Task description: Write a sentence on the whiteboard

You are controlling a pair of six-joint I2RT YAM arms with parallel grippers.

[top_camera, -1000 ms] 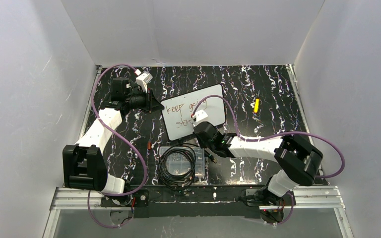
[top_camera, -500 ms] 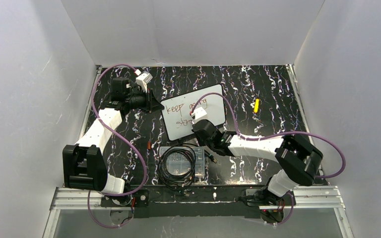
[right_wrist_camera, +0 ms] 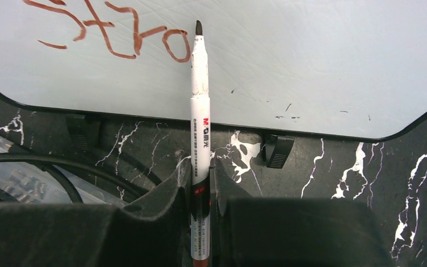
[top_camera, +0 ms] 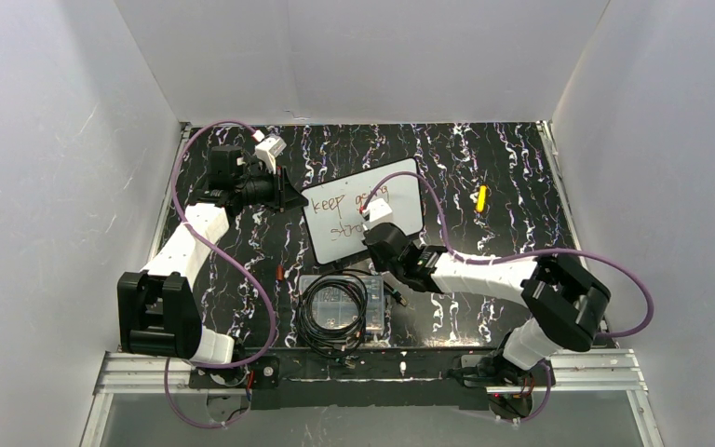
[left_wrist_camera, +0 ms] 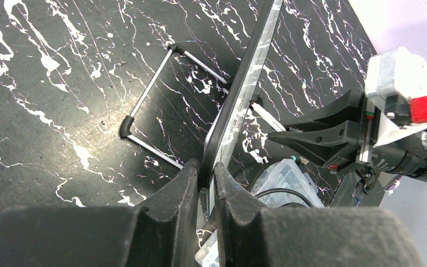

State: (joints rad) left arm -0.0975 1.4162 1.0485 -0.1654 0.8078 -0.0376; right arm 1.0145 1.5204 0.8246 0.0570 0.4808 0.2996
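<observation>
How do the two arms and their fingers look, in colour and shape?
The left arm and right arm have white links and bulky black joints. A purple cable loops along each. The fingers are black, matte and tapered.

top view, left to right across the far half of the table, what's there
left gripper clamping the board edge → small white black-rimmed whiteboard → small yellow object; right gripper holding a white marker overlaps the board, so skipped

Top view: sentence (top_camera: 330,202) second line and end of "going" partly covered by right gripper (top_camera: 370,222).
Right wrist view: top edge crops writing above "stro". Marker (right_wrist_camera: 199,111) lower end cut by bottom edge.
Left wrist view: whiteboard (left_wrist_camera: 239,105) edge-on, face unseen.
</observation>
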